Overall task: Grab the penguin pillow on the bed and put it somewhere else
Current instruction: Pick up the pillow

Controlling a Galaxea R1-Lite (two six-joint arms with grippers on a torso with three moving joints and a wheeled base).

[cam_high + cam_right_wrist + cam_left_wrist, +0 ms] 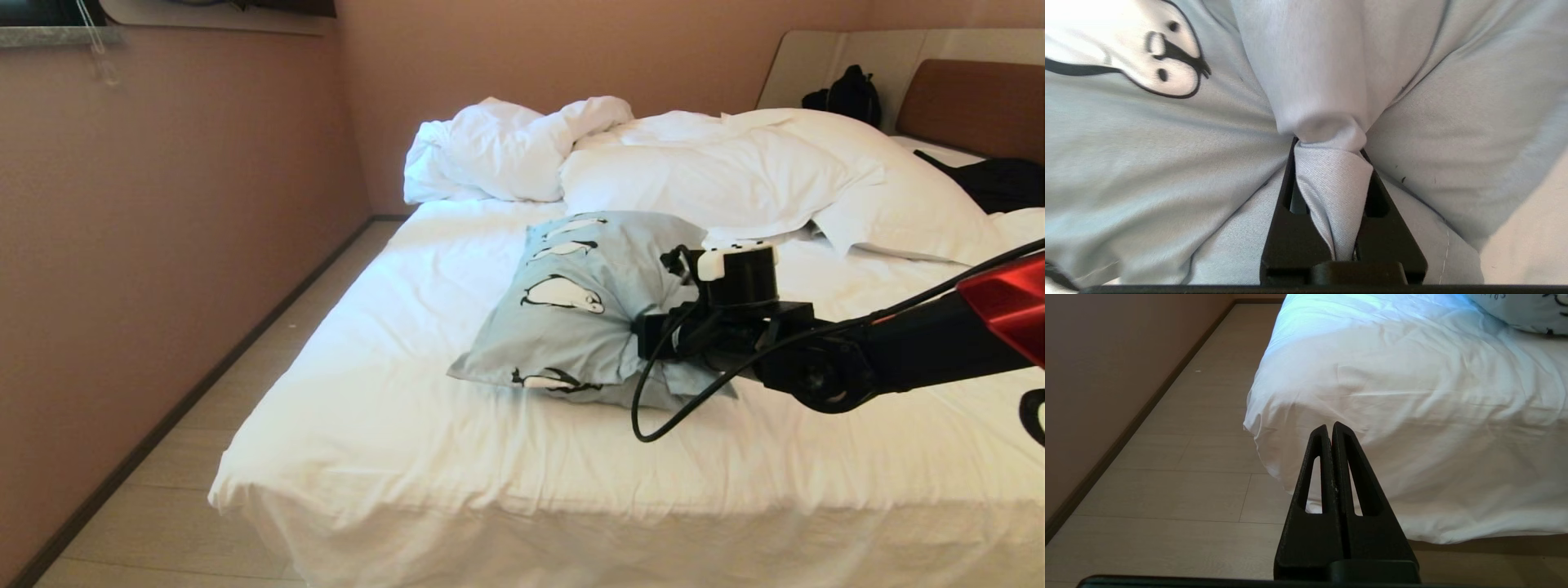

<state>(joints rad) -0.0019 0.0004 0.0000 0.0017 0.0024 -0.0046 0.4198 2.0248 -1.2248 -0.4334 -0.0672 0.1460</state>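
The penguin pillow (571, 310), pale blue-grey with black-and-white penguins, lies in the middle of the bed (408, 441) on the white sheet. My right gripper (645, 335) reaches in from the right and is shut on the pillow's right edge. In the right wrist view a bunched fold of the pillow (1331, 196) sits pinched between the black fingers (1286, 228), and the gripper (1329, 143) is buried in the cloth. My left gripper (1330, 426) hangs shut and empty off the bed's near left corner, above the floor. A corner of the pillow (1523, 310) shows there too.
A rumpled white duvet (514, 147) and plain white pillows (775, 171) lie at the head of the bed. Black bags (849, 94) and dark cloth (996, 180) rest by the brown headboard (971, 102). A strip of wood floor (204, 457) runs between the bed and the left wall (163, 229).
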